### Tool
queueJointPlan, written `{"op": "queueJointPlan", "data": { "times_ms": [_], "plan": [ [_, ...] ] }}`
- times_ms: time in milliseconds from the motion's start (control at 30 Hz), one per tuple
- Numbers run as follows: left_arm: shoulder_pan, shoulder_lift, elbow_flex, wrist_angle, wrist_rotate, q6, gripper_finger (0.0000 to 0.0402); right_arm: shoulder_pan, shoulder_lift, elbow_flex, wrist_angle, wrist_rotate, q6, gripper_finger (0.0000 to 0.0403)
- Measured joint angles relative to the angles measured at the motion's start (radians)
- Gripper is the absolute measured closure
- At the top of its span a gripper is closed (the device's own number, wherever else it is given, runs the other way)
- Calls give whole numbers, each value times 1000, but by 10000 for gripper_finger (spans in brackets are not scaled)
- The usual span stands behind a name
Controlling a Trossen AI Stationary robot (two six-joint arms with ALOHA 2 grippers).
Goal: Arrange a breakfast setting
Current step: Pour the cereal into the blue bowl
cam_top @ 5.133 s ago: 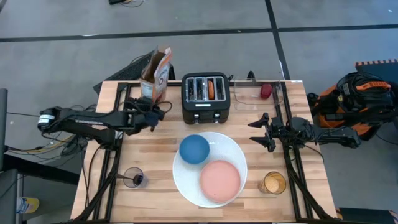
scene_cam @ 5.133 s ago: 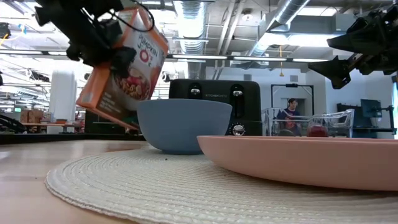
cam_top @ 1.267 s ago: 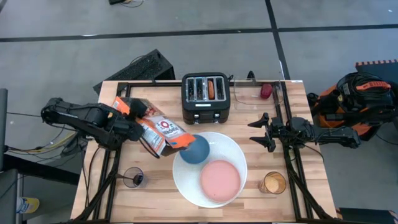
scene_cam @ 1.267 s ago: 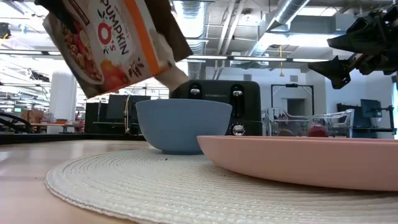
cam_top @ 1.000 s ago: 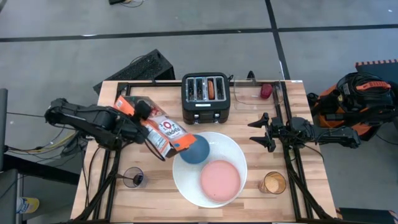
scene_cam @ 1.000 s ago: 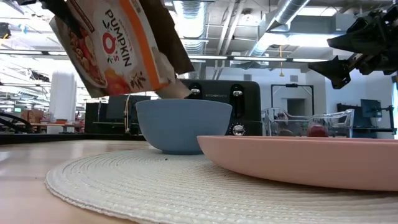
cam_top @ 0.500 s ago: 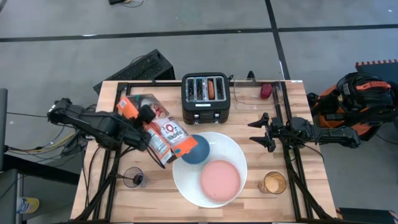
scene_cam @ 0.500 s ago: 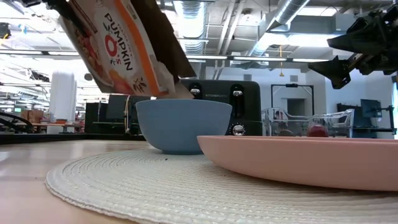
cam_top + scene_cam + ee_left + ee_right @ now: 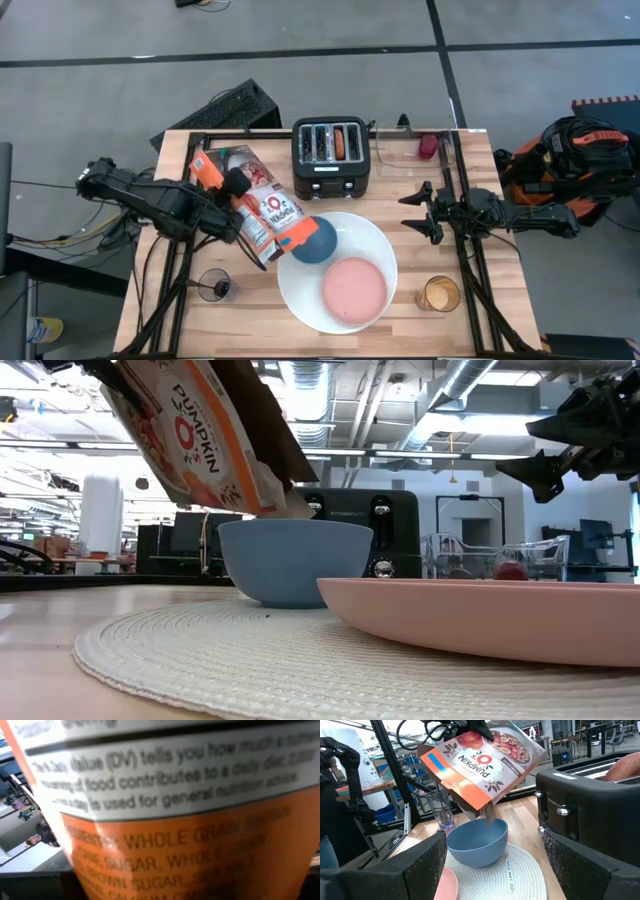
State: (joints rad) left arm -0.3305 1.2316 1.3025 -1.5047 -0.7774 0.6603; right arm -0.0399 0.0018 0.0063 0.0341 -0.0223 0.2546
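Observation:
My left gripper (image 9: 236,186) is shut on the orange cereal box (image 9: 255,208), which is held tilted with its open end (image 9: 487,812) just above the small blue bowl (image 9: 320,241). The bowl and the pink saucer (image 9: 353,290) sit on the big white round table mat (image 9: 300,290), which looks woven in the low view (image 9: 200,650). The clear purplish tumbler (image 9: 214,286) stands at the near left. Round bread (image 9: 342,143) sticks up from a toaster slot. My right gripper (image 9: 424,211) is open and empty, raised at the table's right. I cannot make out the spoon. My left gripper holds the cereal box around its middle, nearer its closed bottom end, slanting down from the table's left. One finger (image 9: 238,181) lies on the printed front face; the other is hidden under the box. The box is lifted clear and slants down, open end over the bowl's left rim.
The black four-slot toaster (image 9: 332,158) stands at the far middle. A clear container (image 9: 410,150) with a red thing is at the far right. The amber glass (image 9: 438,294) stands near the right front. A person shows far off in the room (image 9: 466,540).
My left gripper has moved a little toward the bowl and tipped the cereal box more steeply. The box's open end has come down closer to the bowl's rim and its closed end has risen. My right arm has kept still.

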Motion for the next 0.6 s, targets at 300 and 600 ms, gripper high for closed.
{"op": "queueJointPlan", "data": {
  "times_ms": [300,600],
  "plan": [
    [-5,0,0,7,-7,32,170,0,0,0,0,0,0,47],
    [-27,0,0,11,-39,51,170,0,0,0,0,0,0,47]
  ]
}}
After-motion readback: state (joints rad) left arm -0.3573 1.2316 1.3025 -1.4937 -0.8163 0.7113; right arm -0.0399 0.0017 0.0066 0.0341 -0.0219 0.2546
